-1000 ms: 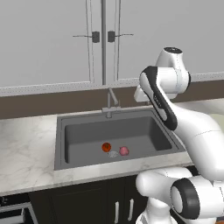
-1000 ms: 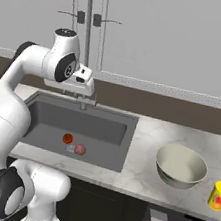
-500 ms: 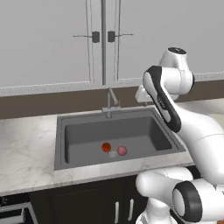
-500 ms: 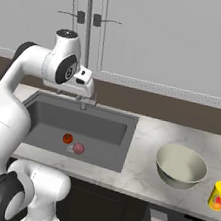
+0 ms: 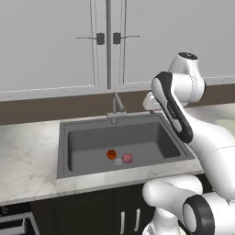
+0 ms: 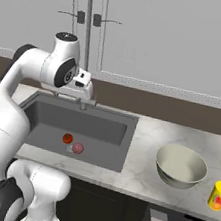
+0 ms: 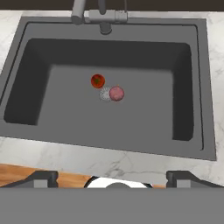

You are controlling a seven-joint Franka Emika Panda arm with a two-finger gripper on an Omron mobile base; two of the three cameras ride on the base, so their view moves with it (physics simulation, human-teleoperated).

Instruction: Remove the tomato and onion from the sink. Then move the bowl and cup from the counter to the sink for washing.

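down on the floor of the sink (image 7: 26,94) we see the tomato (image 7: 97,81) to the left, then the round metal drain (image 7: 105,94), then the onion (image 7: 117,93) just right of it, touching or nearly touching the drain's edge. tomato and onion lie near each other but apart, both around the middle of the basin. at the far wall the grey faucet (image 7: 99,16) stands over the back rim, its spout pointing down into the basin.

from the hand camera we look down on all this from above, and our gripper (image 7: 112,177) hangs high over the near rim with its two dark fingertips (image 7: 41,177) spread wide toward the two sides of the picture, nothing between them.

in the left base view the tomato (image 5: 111,154) and onion (image 5: 127,158) sit side by side in the basin, and our arm rises at the right, its hand near the sink's back right corner.

in the right base view, going across: our arm at the left with the hand over the sink's (image 6: 106,152) back rim, the tomato (image 6: 67,138) and onion (image 6: 77,148) in the basin, then the white marble counter (image 6: 140,173), the bowl (image 6: 180,166) standing upright on it well right of the sink, and the yellow cup (image 6: 218,195) upright near the bowl at the far right edge.
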